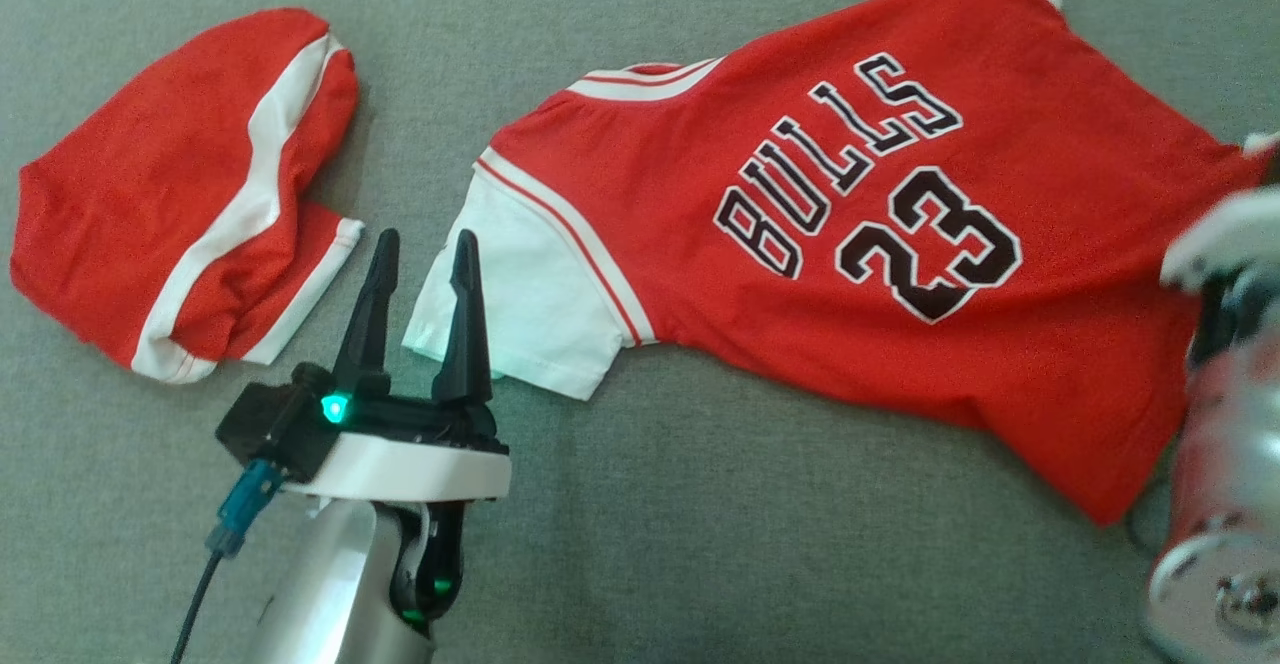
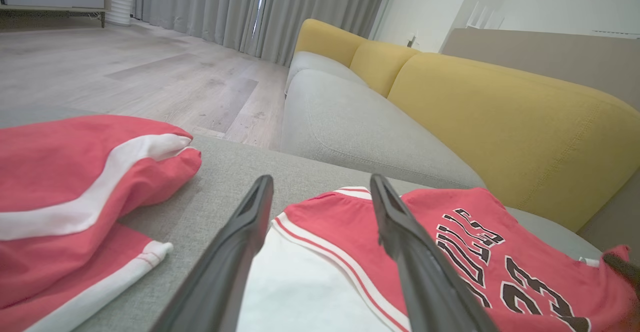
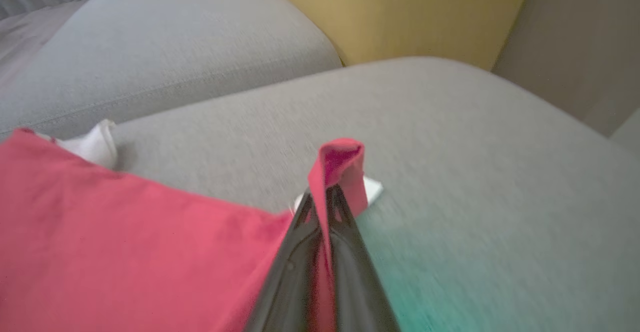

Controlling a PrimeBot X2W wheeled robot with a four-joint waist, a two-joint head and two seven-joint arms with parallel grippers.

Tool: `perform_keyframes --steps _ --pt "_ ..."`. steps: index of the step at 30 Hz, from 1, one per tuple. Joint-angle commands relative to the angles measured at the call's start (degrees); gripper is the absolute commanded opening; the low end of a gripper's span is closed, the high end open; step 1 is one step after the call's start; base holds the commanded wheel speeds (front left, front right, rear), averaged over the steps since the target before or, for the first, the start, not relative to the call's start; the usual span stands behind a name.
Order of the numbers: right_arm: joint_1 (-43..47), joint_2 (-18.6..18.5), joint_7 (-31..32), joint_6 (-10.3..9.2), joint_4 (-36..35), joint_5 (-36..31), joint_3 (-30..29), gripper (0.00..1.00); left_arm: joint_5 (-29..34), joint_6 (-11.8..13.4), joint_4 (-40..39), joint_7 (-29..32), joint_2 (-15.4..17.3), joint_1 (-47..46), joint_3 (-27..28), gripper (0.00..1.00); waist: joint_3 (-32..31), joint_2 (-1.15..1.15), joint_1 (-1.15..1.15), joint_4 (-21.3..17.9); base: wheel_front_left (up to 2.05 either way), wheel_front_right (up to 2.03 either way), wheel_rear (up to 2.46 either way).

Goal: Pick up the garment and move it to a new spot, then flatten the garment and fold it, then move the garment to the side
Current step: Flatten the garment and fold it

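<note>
the grey sofa seat (image 1: 700,544) is carrying everything, with a yellow backrest (image 2: 500,122) rising beyond it in the left wrist view. the red shirt (image 1: 1050,374), the garment being worked, is lying print side up across the seat. in the head view it is stretching from the centre out to 3 o'clock, its neck pointing toward 11 o'clock and its hem toward 4 o'clock. it is not lying flat yet, as the lower edge is wrinkling. the red shorts (image 1: 150,174) are sitting bunched at 10 o'clock, apart from the shirt. the white sleeve (image 1: 520,314) is spreading toward 8 o'clock.

the left gripper (image 1: 425,244) is hovering at 7 o'clock with its fingers apart and gripping nothing. in its wrist view the sleeve is lying between and below them. the right gripper (image 3: 327,197) is showing blurred at 3 o'clock in the head view. in its own wrist view the fingers are pressing together on the hem corner (image 3: 337,162), and a red tuft is poking up past the tips.

the cloth is looking light, thin and limp, so it is likely going to sag and drag rather than hold any shape. a pinch on one layer may be slipping free under a hard pull. the shoulder seam by the sleeve seems the sensible hold for the left fingers, since it is sitting opposite the hem corner and is letting both arms tension the shirt evenly.
</note>
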Motion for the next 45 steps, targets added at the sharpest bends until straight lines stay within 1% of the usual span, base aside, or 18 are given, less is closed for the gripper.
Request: perform_keyframes --steps 1,5,9,15,19,22,23,24,29,35,40,42,43,45 --pt "-3.8 -0.2 -0.7 0.40 -2.2 -1.1 2.0 0.00 -0.5 0.0 -2.1 -0.5 0.2 -2.2 1.2 1.00 0.6 0.00 0.00 0.5 0.00 0.00 0.00" --pt "-8.1 -1.0 0.4 0.40 -4.9 -4.4 5.4 0.00 -1.2 -0.2 -2.4 -0.5 0.2 -3.4 0.5 1.00 2.3 0.00 0.00 2.0 0.00 0.00 0.00" --pt "-12.1 -4.1 2.1 0.40 -5.1 -5.6 8.7 0.00 -2.1 -0.3 -2.7 -0.5 0.2 -4.2 -0.5 1.00 3.7 0.00 0.00 4.2 0.00 0.00 0.00" --pt "-18.1 -9.5 3.0 0.40 -4.7 -6.3 12.9 0.00 -3.1 -0.4 -3.1 -0.5 0.2 -5.1 -1.0 1.00 5.3 0.00 0.00 7.2 0.00 0.00 0.00" --pt "-21.1 -11.3 2.3 0.40 -4.2 -6.5 14.8 0.00 -3.7 -0.3 -3.6 -0.5 0.2 -5.4 -1.2 1.00 5.9 0.00 0.00 8.5 0.00 0.00 0.00" --pt "-22.1 -12.1 2.6 0.40 -2.4 -6.6 17.0 0.00 -4.0 -0.2 -3.9 -0.5 0.2 -5.5 -1.3 1.00 6.1 0.00 0.00 9.0 0.00 0.00 0.00" --pt "-22.2 -12.3 2.6 0.40 -1.9 -6.6 17.8 0.39 -4.0 -0.2 -4.0 -0.5 0.2 -5.5 -1.3 1.00 6.2 0.00 0.00 9.0 0.00 0.00 0.00" --pt "-22.2 -12.5 2.9 0.40 -1.1 -6.6 18.4 1.00 -4.1 -0.1 -4.1 -0.5 0.2 -5.5 -1.3 1.00 6.2 0.00 0.00 9.0 0.00 0.00 0.00" --pt "-20.3 -12.5 4.1 0.40 1.9 -6.6 19.6 1.00 -4.0 0.1 -4.1 -0.5 0.2 -5.2 -0.8 1.00 4.9 0.00 0.00 7.9 0.00 0.00 0.00" --pt "-17.2 -11.6 1.5 0.40 3.8 -6.3 18.9 1.00 -3.7 0.2 -4.0 -0.5 0.2 -4.5 0.6 1.00 1.8 0.00 0.00 5.6 0.00 0.00 0.00" --pt "-14.5 -8.2 -3.0 0.40 5.4 -2.6 20.0 1.00 -3.1 0.3 -3.9 -0.5 0.2 -2.9 2.7 1.00 -2.0 0.00 0.00 2.5 0.00 0.00 0.00" --pt "-13.0 -6.1 -3.8 0.40 5.1 -0.3 21.9 1.00 -2.8 0.4 -3.7 -0.5 0.2 -2.1 3.5 1.00 -3.5 0.00 0.00 1.3 0.00 0.00 0.00" --pt "-12.1 -5.0 -3.9 0.40 4.4 1.3 22.8 1.00 -2.6 0.4 -3.7 -0.5 0.2 -1.7 3.9 1.00 -4.3 0.00 0.00 0.7 0.00 0.00 0.00" --pt "-9.6 -2.8 -4.0 0.40 0.6 5.9 26.6 1.00 -2.3 0.4 -3.6 -0.5 0.2 -0.9 4.5 1.00 -5.7 0.00 0.00 -0.3 0.00 0.00 0.00"
